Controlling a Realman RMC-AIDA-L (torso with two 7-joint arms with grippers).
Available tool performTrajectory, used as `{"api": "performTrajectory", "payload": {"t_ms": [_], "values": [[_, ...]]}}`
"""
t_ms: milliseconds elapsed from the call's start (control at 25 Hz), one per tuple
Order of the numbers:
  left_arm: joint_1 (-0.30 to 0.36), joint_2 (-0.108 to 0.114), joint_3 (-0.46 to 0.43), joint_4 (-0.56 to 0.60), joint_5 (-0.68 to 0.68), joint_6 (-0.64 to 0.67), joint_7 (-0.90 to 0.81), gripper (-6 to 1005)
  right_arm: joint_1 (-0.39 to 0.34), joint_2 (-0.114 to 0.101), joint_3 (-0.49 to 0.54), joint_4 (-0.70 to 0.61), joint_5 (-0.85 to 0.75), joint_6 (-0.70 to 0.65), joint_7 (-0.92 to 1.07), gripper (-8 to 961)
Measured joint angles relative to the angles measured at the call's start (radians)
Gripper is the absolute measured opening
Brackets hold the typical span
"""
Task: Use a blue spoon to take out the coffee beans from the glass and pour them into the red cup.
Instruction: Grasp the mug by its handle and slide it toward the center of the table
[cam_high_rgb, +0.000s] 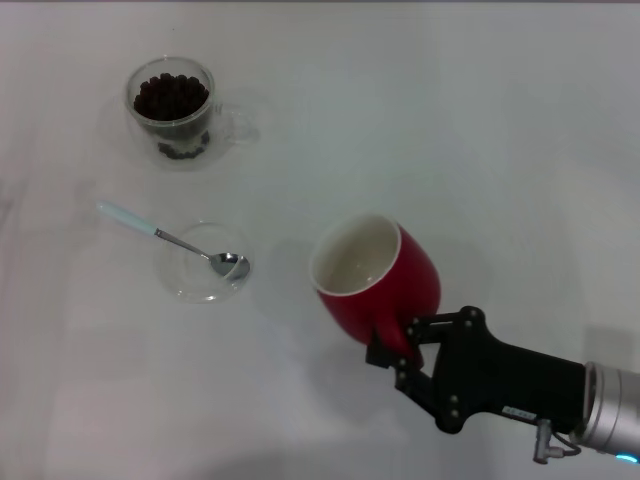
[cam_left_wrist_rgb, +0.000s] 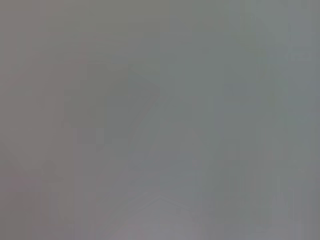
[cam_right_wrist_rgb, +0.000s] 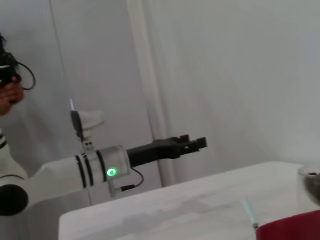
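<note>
The red cup (cam_high_rgb: 385, 280) is tilted, its white empty inside facing left and up. My right gripper (cam_high_rgb: 397, 348) is shut on the cup's near side, where the handle is hidden. The blue spoon (cam_high_rgb: 150, 229) lies with its metal bowl in a flat clear saucer (cam_high_rgb: 187, 278) and its pale handle pointing back left. The glass (cam_high_rgb: 172, 112) stands at the back left, full of coffee beans (cam_high_rgb: 172, 95). In the right wrist view the red cup (cam_right_wrist_rgb: 295, 227), spoon handle (cam_right_wrist_rgb: 249, 211) and glass (cam_right_wrist_rgb: 311, 182) show. My left gripper (cam_right_wrist_rgb: 192, 144) hangs off beyond the table.
The white table (cam_high_rgb: 480, 130) stretches bare to the right and back of the cup. The left wrist view shows only flat grey. A person's hand (cam_right_wrist_rgb: 10, 92) shows at the edge of the right wrist view, behind the left arm.
</note>
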Motion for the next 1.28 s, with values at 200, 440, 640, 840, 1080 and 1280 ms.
{"api": "performTrajectory", "payload": {"t_ms": [200, 440, 640, 840, 1080, 1280], "values": [[0.000, -0.001, 0.000, 0.001, 0.005, 0.000, 0.000, 877, 0.002, 0.001, -0.022, -0.037, 0.000, 0.047, 0.005, 146], [0.000, -0.002, 0.000, 0.001, 0.006, 0.000, 0.000, 876, 0.003, 0.001, -0.033, -0.058, -0.001, 0.114, 0.011, 145], [0.005, -0.003, 0.000, 0.001, 0.006, 0.000, 0.000, 876, 0.003, 0.000, -0.027, -0.040, -0.001, 0.118, 0.012, 145], [0.008, -0.003, 0.000, 0.002, 0.014, 0.000, 0.000, 877, 0.004, -0.002, -0.026, 0.000, 0.008, 0.122, 0.012, 144], [0.009, -0.003, 0.000, 0.003, 0.021, 0.000, 0.000, 878, 0.004, -0.002, -0.016, 0.031, 0.013, 0.129, 0.012, 167], [0.010, -0.003, 0.000, 0.010, 0.022, 0.000, 0.000, 878, -0.002, -0.003, 0.002, 0.047, 0.013, 0.130, 0.025, 195]]}}
